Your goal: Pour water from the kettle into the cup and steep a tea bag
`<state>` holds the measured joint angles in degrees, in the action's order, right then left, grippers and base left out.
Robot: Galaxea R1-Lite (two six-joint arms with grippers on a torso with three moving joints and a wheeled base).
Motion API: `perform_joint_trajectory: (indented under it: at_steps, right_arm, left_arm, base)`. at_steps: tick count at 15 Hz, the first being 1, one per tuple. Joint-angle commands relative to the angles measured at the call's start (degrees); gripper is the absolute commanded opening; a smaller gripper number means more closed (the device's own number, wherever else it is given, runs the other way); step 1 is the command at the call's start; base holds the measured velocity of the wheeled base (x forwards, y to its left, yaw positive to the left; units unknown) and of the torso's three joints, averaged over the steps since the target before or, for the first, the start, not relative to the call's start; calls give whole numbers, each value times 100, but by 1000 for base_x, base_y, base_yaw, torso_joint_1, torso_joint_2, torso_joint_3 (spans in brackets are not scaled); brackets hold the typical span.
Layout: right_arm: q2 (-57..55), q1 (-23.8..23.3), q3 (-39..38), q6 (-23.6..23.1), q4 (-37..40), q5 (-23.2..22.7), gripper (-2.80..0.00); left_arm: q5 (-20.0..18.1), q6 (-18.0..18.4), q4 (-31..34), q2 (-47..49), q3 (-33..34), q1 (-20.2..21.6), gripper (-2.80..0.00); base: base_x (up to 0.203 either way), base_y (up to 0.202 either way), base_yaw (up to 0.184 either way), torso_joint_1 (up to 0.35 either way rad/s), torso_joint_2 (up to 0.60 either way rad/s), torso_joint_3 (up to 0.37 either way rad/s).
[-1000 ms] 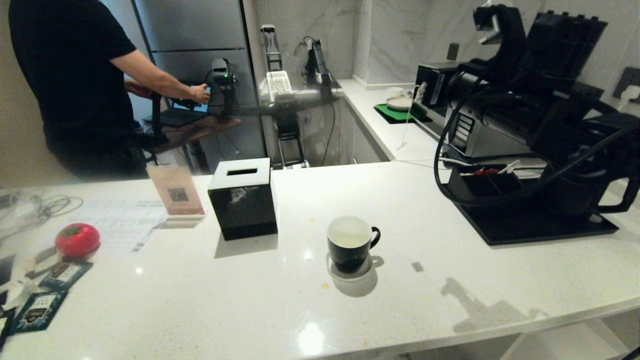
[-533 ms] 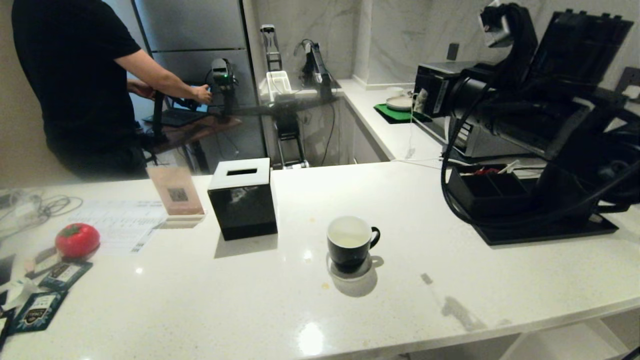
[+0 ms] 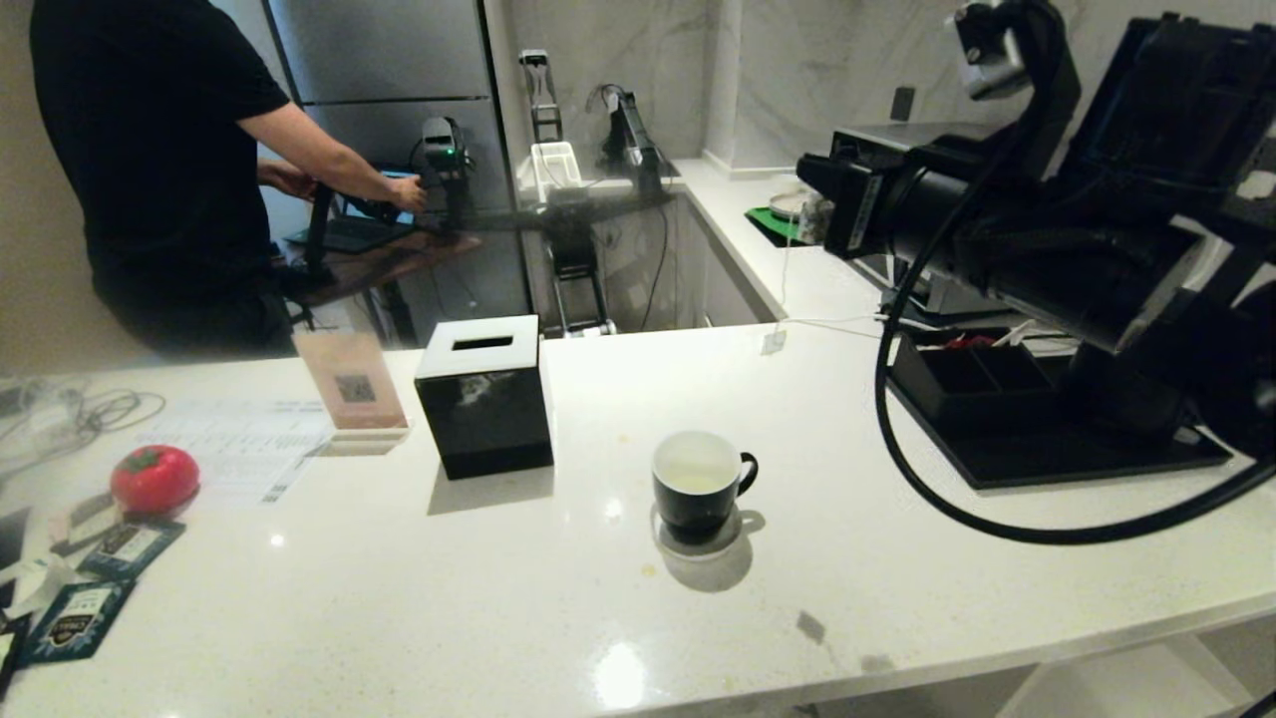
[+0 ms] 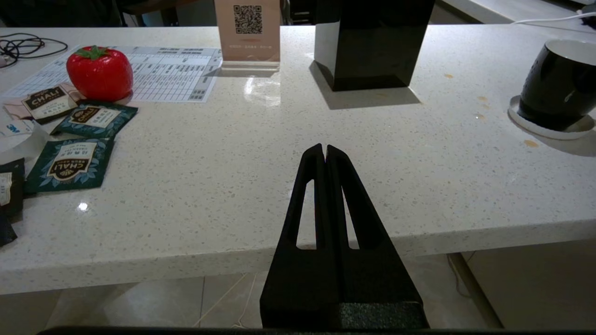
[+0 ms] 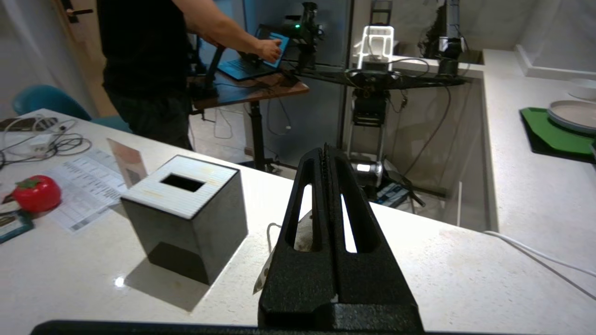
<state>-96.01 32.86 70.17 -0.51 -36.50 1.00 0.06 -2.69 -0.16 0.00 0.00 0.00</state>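
The black cup (image 3: pixel 698 489) stands on a white coaster mid-counter, with pale water (image 3: pixel 695 471) in its white inside; the left wrist view shows the cup (image 4: pixel 558 83) too. My right gripper (image 3: pixel 812 204) hangs high over the counter's far right, beyond the cup, shut on the tea bag (image 3: pixel 817 214). Its string drops to a small tag (image 3: pixel 773 342). In the right wrist view the tea bag (image 5: pixel 305 230) shows under the shut right gripper (image 5: pixel 326 151). The kettle (image 3: pixel 1121 399) is mostly hidden behind my right arm. My left gripper (image 4: pixel 325 148) is shut and empty at the counter's near edge.
A black tissue box (image 3: pixel 485 394) and a QR sign (image 3: pixel 351 379) stand left of the cup. A red tomato-shaped object (image 3: pixel 154 477) and teal sachets (image 3: pixel 75 618) lie far left. A black tray (image 3: pixel 1047 449) sits at the right. A person (image 3: pixel 150 170) stands behind the counter.
My right arm has swung left, away from the tray, carrying the tea bag; its tag now dangles over the counter's far edge. The cup and left gripper stayed put.
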Motion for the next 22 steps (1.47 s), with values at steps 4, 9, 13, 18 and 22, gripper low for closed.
perform_joint_trajectory:
  at_steps: [4,9,13,18,22]
  right_arm:
    - [-71,247,1,-10,-33,-3,-280]
    - [-11,361,-103,-27,-58,4,-280]
    - [56,540,-234,-63,-68,14,-280]
    - [65,625,-207,-170,-68,-11,-280]
    - [78,632,-227,-186,-68,-4,-280]
  left_arm:
    - [3,-3,-2,9,0,0,-280]
    - [3,50,-2,9,0,0,-280]
    - [3,50,-2,9,0,0,-280]
    - [-26,304,-1,9,0,0,-280]
    - [-65,545,-2,9,0,0,-280]
  base:
    - [0,0,0,0,0,0]
    - [0,0,0,0,0,0]
    - [0,0,0,0,0,0]
    - [0,0,0,0,0,0]
    - [0,0,0,0,0,0]
